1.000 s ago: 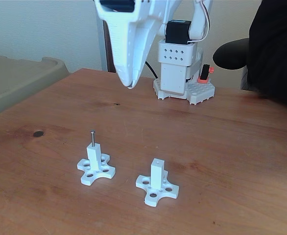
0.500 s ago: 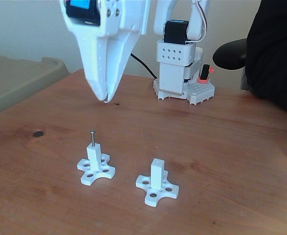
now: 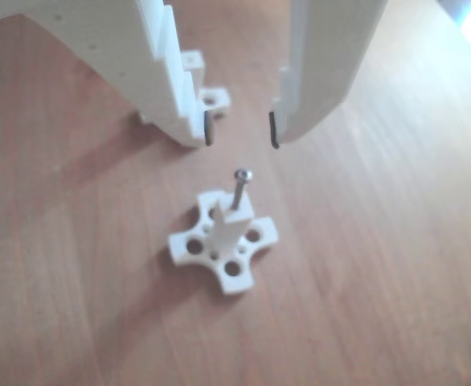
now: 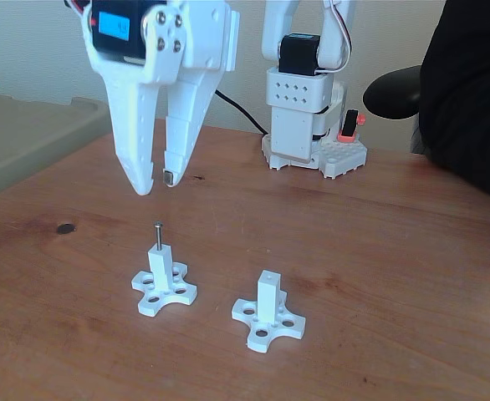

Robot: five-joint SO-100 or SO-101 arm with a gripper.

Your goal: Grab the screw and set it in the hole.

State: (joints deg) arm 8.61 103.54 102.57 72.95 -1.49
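Observation:
The thin silver screw (image 4: 158, 235) stands upright, its lower end sunk in the top of the left white post (image 4: 161, 269) on a cross-shaped base. In the other view the screw (image 3: 239, 191) rises from that post's top. My gripper (image 4: 158, 184) hangs open a little above the screw head with nothing between its fingers; in the other view the gripper (image 3: 240, 130) has a fingertip on either side just beyond the head. A second white post (image 4: 267, 296) stands to the right in the fixed view, with a tiny empty hole (image 4: 267, 274) in its top face.
The arm's base (image 4: 312, 117) sits at the back of the wooden table (image 4: 379, 251). A beige bin (image 4: 28, 134) lies at the left edge. A person in dark clothing (image 4: 471, 83) is at the right. A small dark spot (image 4: 65, 228) marks the table.
The gripper has swung left and come down over the screw in the left post. Its fingers, shut before, have now opened.

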